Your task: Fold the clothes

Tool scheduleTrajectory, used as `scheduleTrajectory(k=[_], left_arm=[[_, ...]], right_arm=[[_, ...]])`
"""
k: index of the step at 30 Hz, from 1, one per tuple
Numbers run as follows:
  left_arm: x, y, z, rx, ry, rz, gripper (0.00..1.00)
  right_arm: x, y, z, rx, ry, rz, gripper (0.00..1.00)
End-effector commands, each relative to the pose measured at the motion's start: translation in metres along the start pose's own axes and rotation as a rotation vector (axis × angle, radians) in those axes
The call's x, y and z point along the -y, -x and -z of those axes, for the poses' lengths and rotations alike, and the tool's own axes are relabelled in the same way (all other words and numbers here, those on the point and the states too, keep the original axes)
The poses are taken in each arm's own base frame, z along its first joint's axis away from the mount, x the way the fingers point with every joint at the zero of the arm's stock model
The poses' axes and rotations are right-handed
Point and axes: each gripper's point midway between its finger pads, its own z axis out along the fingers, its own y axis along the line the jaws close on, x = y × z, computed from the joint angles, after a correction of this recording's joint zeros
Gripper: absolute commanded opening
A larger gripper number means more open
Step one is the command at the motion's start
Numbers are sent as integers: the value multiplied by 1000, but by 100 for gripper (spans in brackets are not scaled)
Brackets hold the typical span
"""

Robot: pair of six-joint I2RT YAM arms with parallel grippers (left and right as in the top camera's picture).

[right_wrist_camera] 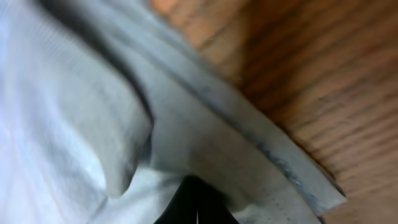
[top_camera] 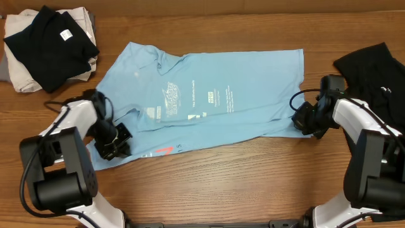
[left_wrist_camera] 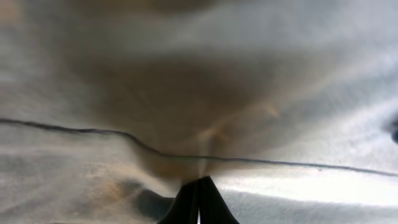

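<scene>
Light blue T-shirt [top_camera: 215, 95] spread on wooden table [top_camera: 253, 183], left gripper [top_camera: 115, 140] pinched shut on its near-left edge, right gripper [top_camera: 302, 120] at near-right corner, jaw opening hidden by cloth.

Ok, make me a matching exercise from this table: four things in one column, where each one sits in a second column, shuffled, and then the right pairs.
Things:
1. light blue T-shirt
2. beige cloth
3. right gripper
4. left gripper

Places:
A. at the shirt's near left corner
B. spread across the middle of the table
C. at the shirt's near right corner
D. in the far left corner, under a folded black garment

Pairs: 1-B, 2-D, 3-C, 4-A.
</scene>
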Motion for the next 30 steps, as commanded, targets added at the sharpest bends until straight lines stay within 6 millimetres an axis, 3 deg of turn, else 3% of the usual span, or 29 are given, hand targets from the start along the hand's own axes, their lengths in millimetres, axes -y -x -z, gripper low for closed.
scheduleTrajectory(k=[1, 8, 14, 15, 17, 18, 19, 20, 21, 23, 24, 27, 30], left_arm=[[-27, -4, -6, -24, 92, 36, 4], [-28, -14, 12, 4, 93, 51, 4], [-22, -19, 53, 146, 30, 27, 4], [-20, -18, 64, 188, 12, 20, 4], [-15, -15, 82, 259, -17, 9, 4], [-11, -12, 94, 298, -35, 2, 8], [-7, -9, 106, 335, -53, -5, 19], [-3, -5, 118, 372, -70, -12, 35], [2, -1, 130, 405, -84, -25, 57], [12, 9, 155, 466, -113, -60, 86], [19, 15, 169, 500, -127, -80, 94], [39, 33, 199, 581, -160, -150, 100], [64, 54, 220, 633, -180, -215, 100]], right_arm=[[50, -3, -8, -2, -163, -136, 4], [64, 0, 32, 86, -207, -184, 4], [46, 9, 99, 234, -115, -158, 4], [38, 11, 112, 251, -89, -130, 6], [25, 17, 137, 277, -48, -84, 24], [17, 21, 151, 290, -28, -60, 35], [11, 25, 164, 309, -13, -39, 52], [4, 30, 178, 331, 5, -22, 65], [-4, 35, 191, 355, 29, -2, 76], [-24, 43, 215, 402, 102, 44, 89], [-35, 47, 227, 425, 145, 65, 92], [-54, 58, 248, 473, 218, 88, 94], [-66, 64, 249, 484, 254, 108, 94]])
